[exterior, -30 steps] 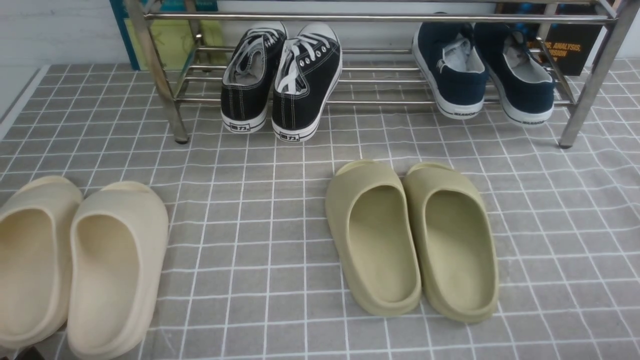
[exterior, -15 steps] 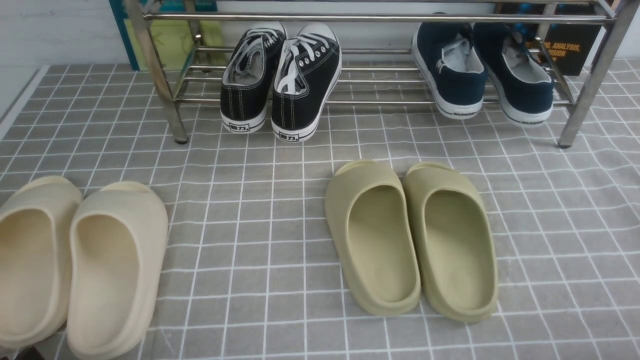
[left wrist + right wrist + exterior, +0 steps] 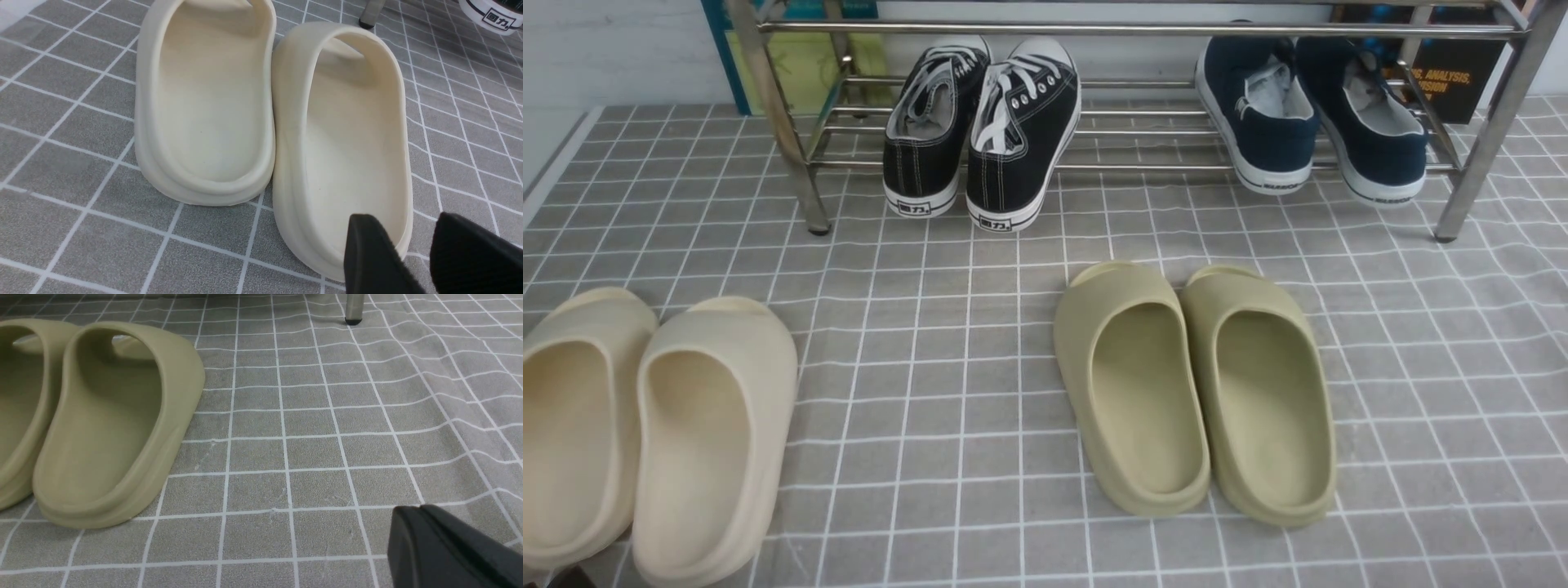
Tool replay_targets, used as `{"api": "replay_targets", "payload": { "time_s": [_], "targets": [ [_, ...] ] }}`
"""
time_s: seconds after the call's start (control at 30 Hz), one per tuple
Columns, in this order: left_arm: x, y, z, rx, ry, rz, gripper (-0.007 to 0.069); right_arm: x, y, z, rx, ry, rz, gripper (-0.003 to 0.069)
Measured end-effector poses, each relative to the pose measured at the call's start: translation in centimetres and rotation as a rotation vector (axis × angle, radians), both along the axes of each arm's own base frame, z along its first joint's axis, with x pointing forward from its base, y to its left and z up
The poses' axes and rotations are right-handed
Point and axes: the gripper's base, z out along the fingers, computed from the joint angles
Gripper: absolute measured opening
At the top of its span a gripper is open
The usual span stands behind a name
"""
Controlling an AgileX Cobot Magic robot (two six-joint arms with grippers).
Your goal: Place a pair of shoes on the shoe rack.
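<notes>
The two navy-blue canvas slip-on sneakers with white rubber soles (image 3: 1311, 122) sat on the lower shelf of the low silver metal-tube shoe rack (image 3: 1143, 31), toward its right end — toes pointing in, heels facing out over the front bar, side by side and close together. Nothing was touching them. Judged from that, the placing itself looked done: both shoes of the pair were on the rack and neither was on the floor covering.

On the same shelf, toward the left, stood a pair of black lace-up canvas sneakers with white laces (image 3: 980, 131), well apart from the navy pair. On the grey cloth with a white grid (image 3: 931, 367) in front of the rack lay a pair of olive foam slides (image 3: 1192, 392) and, at the near left, a pair of cream foam slides (image 3: 654, 433); these were not the task's shoes.

Only a dark tip of the left gripper showed in the front view, at the bottom left edge. In the left wrist view, the left gripper (image 3: 412, 249) hung just above the heel of one cream slide, its two black fingers parted with a clear gap and nothing between them. In the right wrist view, the right gripper (image 3: 425, 535) had its black fingers pressed together, empty, over bare cloth beside the olive slides.

What was left, as far as could be told, was little or nothing — perhaps only the arms settling to rest.
</notes>
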Motion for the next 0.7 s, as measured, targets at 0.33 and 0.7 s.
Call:
{"api": "replay_targets", "payload": {
  "time_s": [0.33, 0.7],
  "targets": [
    [0.00, 0.00, 0.00, 0.000, 0.000, 0.000, 0.0239, 0.00, 0.00, -0.01, 0.000, 0.001, 0.000, 0.0005],
    [0.00, 0.00, 0.00, 0.000, 0.000, 0.000, 0.0239, 0.00, 0.00, -0.01, -0.007, 0.001, 0.002, 0.0012]
  ]
}}
